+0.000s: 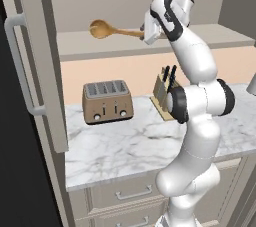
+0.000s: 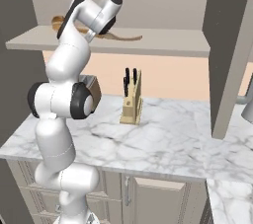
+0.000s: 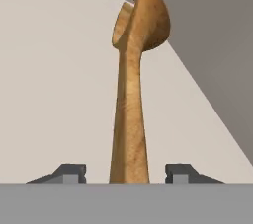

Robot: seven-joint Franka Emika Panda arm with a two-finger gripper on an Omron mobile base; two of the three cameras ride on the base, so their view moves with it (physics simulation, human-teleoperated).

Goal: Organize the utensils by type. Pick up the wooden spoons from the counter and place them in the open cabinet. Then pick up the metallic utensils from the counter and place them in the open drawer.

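A wooden spoon (image 1: 107, 30) lies on the inner shelf of the open cabinet (image 1: 125, 46), bowl to the left and handle pointing right. My gripper (image 1: 145, 36) is up at that shelf, at the handle end. In the hand view the spoon (image 3: 131, 94) runs straight away from me, and its handle passes between the fingertips (image 3: 74, 171) with a gap on each side, so my gripper (image 3: 127, 171) is open. From the right base view the spoon's bowl (image 2: 59, 20) peeks out behind the arm and the handle (image 2: 126, 37) lies along the shelf (image 2: 163, 43). The counter (image 1: 125, 146) lies below.
A brown toaster (image 1: 106, 101) and a knife block (image 1: 162, 93) stand on the counter under the shelf. The cabinet's tall door (image 1: 40, 71) hangs open at the left with its bar handle (image 1: 20, 66). Shut drawer fronts (image 1: 132, 191) sit below the counter edge.
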